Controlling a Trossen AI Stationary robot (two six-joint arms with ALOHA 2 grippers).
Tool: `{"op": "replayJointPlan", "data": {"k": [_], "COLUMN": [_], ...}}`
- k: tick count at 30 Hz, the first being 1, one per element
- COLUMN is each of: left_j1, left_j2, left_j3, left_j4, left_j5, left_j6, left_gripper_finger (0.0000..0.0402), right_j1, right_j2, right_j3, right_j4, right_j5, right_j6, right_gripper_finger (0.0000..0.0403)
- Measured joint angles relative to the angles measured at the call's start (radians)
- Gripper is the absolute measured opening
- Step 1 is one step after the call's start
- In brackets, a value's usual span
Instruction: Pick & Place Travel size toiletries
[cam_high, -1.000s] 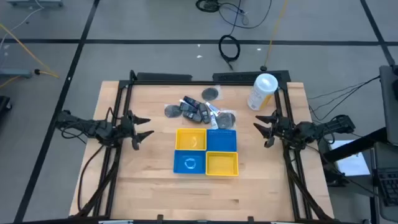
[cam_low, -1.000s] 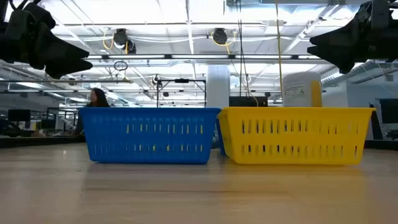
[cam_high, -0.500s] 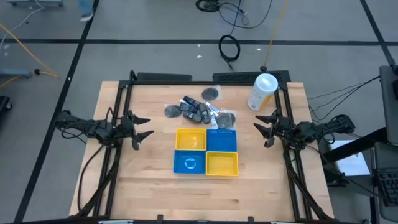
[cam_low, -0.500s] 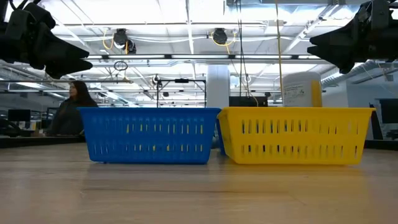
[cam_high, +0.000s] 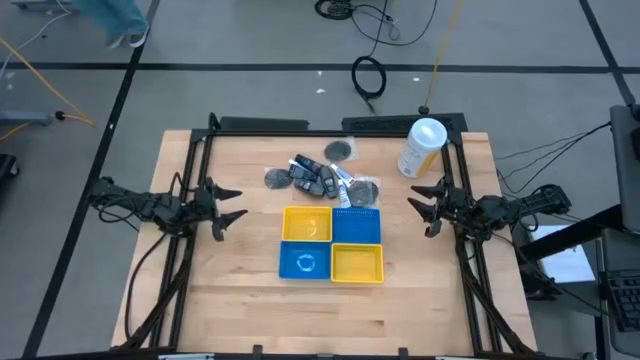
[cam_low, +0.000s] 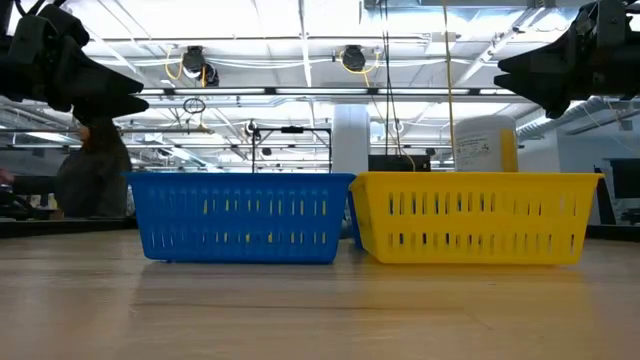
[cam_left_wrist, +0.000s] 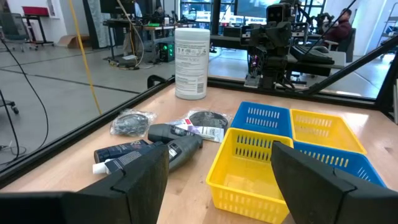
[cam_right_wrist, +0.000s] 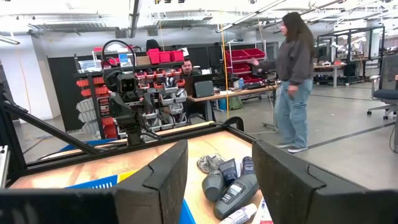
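Left gripper (cam_high: 232, 203) is hovering at your table's left edge with its jaws spread wide and nothing between them; right gripper (cam_high: 421, 208) is hovering at the right edge, jaws parted and likewise empty. You are looking at both arms parked well apart from the work, which reads as a waiting pose: it is leaving the middle of the table open to the overhead camera and to either arm's reach.

The travel size toiletries (cam_high: 318, 176) are lying in a loose heap on the bare wood, just beyond the trays on the far side. In the left wrist view you are seeing dark bottles (cam_left_wrist: 180, 149) lying on their sides and touching one another, a thin white tube (cam_left_wrist: 200, 130) among them, and round flat packets (cam_left_wrist: 130, 122) at the heap's edges. None is in a tray yet, so the task appears to be at its very start.

Four square trays are sitting edge to edge as a block at the table's centre: a yellow tray (cam_high: 307, 225) and a blue tray (cam_high: 357, 226) nearest the heap, a blue tray (cam_high: 304, 261) and a yellow tray (cam_high: 357, 264) behind them. All four are showing bare floors. A tall white canister (cam_high: 422, 146) is standing upright near the far right corner.
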Motion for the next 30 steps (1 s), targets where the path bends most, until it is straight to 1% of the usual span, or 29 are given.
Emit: {"op": "replayJointPlan", "data": {"k": [21,30], "left_j1": [0.0,0.0], "left_j2": [0.0,0.0], "left_j3": [0.0,0.0], "left_j4": [0.0,-0.004], "left_j5": [0.0,0.0], "left_j6": [0.0,0.0], "left_gripper_finger": [0.0278,0.0278], "right_j1": [0.0,0.0], "right_j2": [0.0,0.0], "right_j3": [0.0,0.0], "right_j4": [0.001,0.027], "right_j5": [0.0,0.0], "right_j6": [0.0,-0.013], "right_gripper_finger": [0.0171,0.0171]}}
